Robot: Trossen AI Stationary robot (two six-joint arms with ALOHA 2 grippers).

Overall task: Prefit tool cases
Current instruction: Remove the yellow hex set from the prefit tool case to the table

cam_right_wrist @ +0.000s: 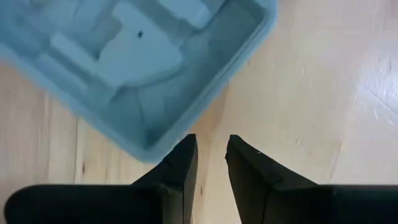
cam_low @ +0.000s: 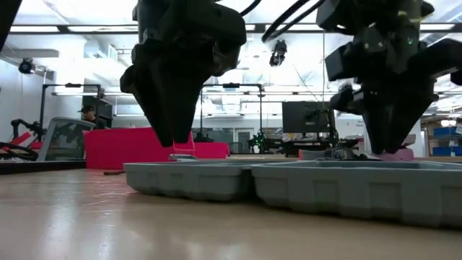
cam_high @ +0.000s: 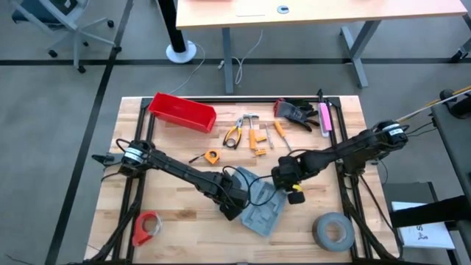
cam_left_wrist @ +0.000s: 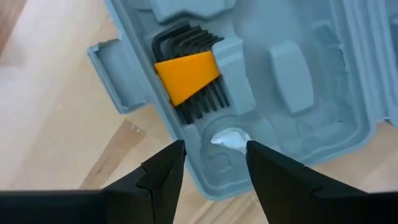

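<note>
Left claw [cam_left_wrist: 210, 163] — jaws parted, nothing held, poised over the tool case [cam_high: 261, 210], not touching it. Case lies open at mid-bench [cam_high: 184, 221]; one recess holds a hex-key set [cam_left_wrist: 189, 74] in an orange holder, the others look unfilled. Right claw [cam_right_wrist: 211, 152] — narrowly parted, empty, just beside the case's corner.
</note>
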